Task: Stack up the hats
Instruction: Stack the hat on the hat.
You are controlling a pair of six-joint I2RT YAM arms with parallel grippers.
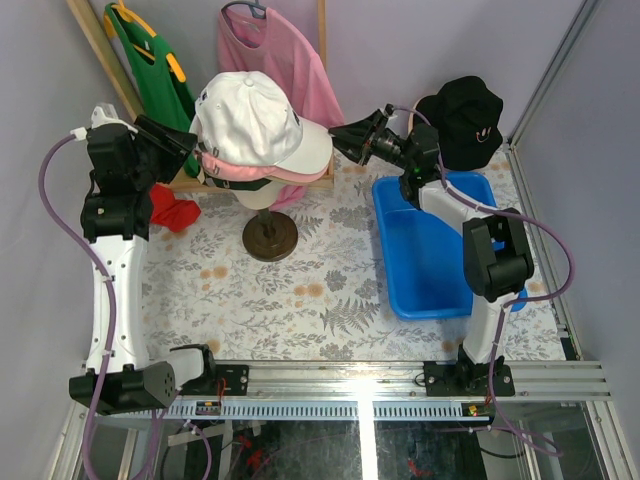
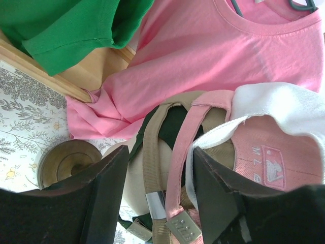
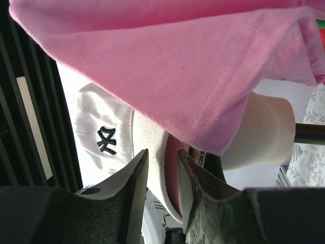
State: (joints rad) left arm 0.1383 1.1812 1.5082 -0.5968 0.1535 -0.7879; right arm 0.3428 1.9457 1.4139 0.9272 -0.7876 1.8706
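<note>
White cap tops the stack on the mannequin head.
Under it sits the pink cap, with the black bucket hat well apart, beyond the blue bin. The left gripper is spread wide around the caps' back straps. The right gripper is narrowed about the white brim (clamped or not, I cannot tell).

The white cap carries a black stitched logo; the pink cap shows beneath. The hat is black, the bin blue. Shirts: one pink, one green. The counter is white with grey ferns and orange blotches.
</note>
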